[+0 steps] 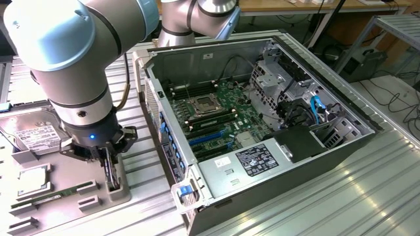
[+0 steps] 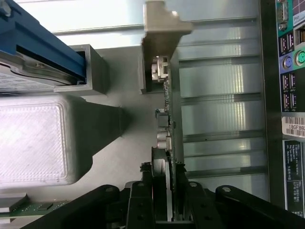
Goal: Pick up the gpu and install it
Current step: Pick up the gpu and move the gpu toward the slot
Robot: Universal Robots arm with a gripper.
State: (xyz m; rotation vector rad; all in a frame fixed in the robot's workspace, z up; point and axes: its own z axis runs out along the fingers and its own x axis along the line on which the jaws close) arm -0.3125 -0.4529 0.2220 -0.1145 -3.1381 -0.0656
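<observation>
Your pincer (image 1: 109,169) was about half open, closing on both faces of the gpu (image 2: 167,114), which stood upright in its holder (image 1: 121,189) on the desk (image 1: 367,196).

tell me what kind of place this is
Probably a robotics lab set up for PC assembly: a grey robot arm, an open black computer tower and a grey parts tray on a ribbed metal bench.
</observation>
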